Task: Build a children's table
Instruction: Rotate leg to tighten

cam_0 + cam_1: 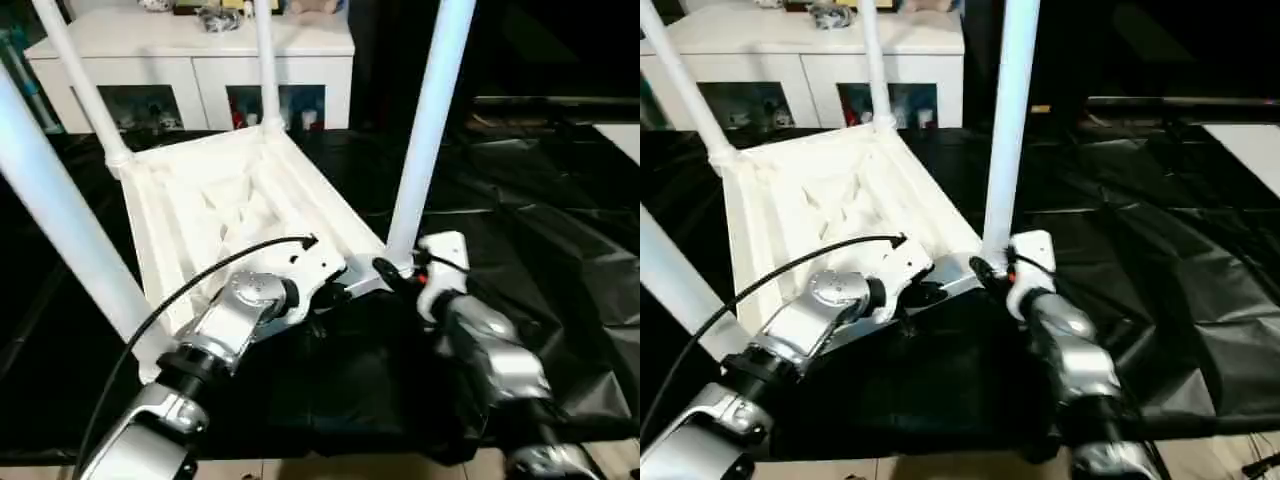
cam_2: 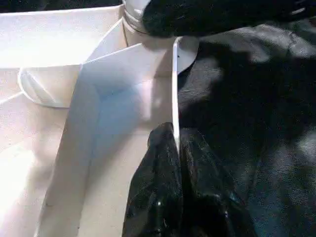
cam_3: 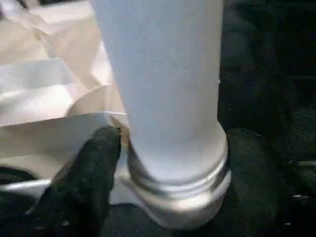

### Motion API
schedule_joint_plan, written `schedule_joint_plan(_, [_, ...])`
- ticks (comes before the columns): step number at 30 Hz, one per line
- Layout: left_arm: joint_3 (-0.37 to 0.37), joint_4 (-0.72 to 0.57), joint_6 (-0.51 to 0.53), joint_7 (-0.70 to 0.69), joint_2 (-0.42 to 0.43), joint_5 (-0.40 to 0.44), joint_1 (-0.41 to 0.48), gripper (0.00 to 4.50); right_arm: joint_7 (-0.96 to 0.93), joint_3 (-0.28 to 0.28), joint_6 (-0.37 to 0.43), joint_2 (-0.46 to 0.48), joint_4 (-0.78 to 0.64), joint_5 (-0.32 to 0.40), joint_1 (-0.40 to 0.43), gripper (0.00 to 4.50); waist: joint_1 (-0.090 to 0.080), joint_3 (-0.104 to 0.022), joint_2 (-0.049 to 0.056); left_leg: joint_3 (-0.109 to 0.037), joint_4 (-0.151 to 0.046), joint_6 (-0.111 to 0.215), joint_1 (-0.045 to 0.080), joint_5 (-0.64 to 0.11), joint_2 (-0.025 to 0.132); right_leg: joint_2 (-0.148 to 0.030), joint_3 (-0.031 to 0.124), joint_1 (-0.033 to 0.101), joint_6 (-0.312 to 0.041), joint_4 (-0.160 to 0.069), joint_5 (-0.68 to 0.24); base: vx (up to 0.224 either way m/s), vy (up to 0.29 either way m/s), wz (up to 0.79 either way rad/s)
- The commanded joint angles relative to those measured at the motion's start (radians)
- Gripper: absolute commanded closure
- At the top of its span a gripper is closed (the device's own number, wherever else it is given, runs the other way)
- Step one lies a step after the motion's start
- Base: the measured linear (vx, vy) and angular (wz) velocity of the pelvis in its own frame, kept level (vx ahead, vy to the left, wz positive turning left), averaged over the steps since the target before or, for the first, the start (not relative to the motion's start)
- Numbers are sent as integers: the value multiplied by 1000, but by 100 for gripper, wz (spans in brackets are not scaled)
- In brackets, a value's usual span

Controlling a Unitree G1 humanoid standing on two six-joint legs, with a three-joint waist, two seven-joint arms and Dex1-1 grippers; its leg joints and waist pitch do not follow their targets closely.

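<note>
The children's table lies upside down on black sheeting, its ribbed underside (image 1: 220,200) facing up. Legs stand in the corner sockets: a near right leg (image 1: 425,130), a near left leg (image 1: 60,220), and two far legs (image 1: 85,90) (image 1: 266,70). My left gripper (image 2: 176,143) is shut on the thin upright rim of the tabletop (image 2: 175,89), close to the near right corner socket. My right gripper (image 1: 395,272) sits at the base of the near right leg (image 3: 163,89), right against its collar (image 3: 182,192).
A white cabinet (image 1: 200,60) with glass-fronted compartments stands behind the table, with small items on top. Crinkled black sheeting (image 1: 540,200) covers the floor to the right. A pale surface edge (image 1: 625,140) shows at the far right.
</note>
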Motion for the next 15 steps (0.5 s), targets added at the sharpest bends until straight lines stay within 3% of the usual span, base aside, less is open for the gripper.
schedule_joint_plan(1, [-28, 13, -5, -21, 20, 28, 30, 450, 164, 70, 19, -30, -82, 51, 0, 76, 2, -44, -6, -37, -96, 6, 11, -336, 56, -62, 40, 27, -155, -78, -344, 0, 0, 0])
schedule_joint_plan(4, [-41, -27, -17, -80, 64, 28, 49, 450, 347, 120, 37, -160, -146, 59, 30, 54, 3, -44, -11, -33, -92, 31, 6, -279, 57, -63, 40, 34, -167, -75, -309, 0, 0, 0])
schedule_joint_plan(6, [-43, -71, -23, -136, 103, 10, 61, 450, 436, 135, 17, -247, -155, 38, 36, 54, 5, -46, -9, -28, -85, 49, 8, -246, 59, -64, 41, 31, -188, -71, -275, 0, 0, 0])
schedule_joint_plan(8, [-44, -79, -24, -145, 109, 6, 63, 450, 444, 136, 11, -255, -153, 33, 35, 54, 4, -49, -9, -27, -82, 62, 4, -199, 58, -62, 39, 33, -209, -65, -222, 0, 0, 0])
schedule_joint_plan(9, [-49, -103, -36, -182, 132, -3, 70, 450, 458, 137, -4, -274, -141, 18, 29, 54, 4, -54, -10, -28, -77, 75, 2, -150, 58, -61, 37, 36, -235, -54, -146, 0, 0, 0])
schedule_joint_plan(12, [-59, -150, -58, -259, 168, -30, 86, 450, 461, 135, -21, -278, -124, 7, 17, 54, 5, -56, -1, -27, -73, 92, 4, -115, 59, -57, 35, 35, -262, -46, -86, 0, 0, 0])
schedule_joint_plan(15, [-64, -211, -44, -337, 207, -58, 110, 450, 462, 145, -28, -282, -116, 5, 6, 54, 6, -58, 0, -25, -72, 92, 8, -104, 62, -53, 34, 33, -288, -37, -34, 0, 0, 0])
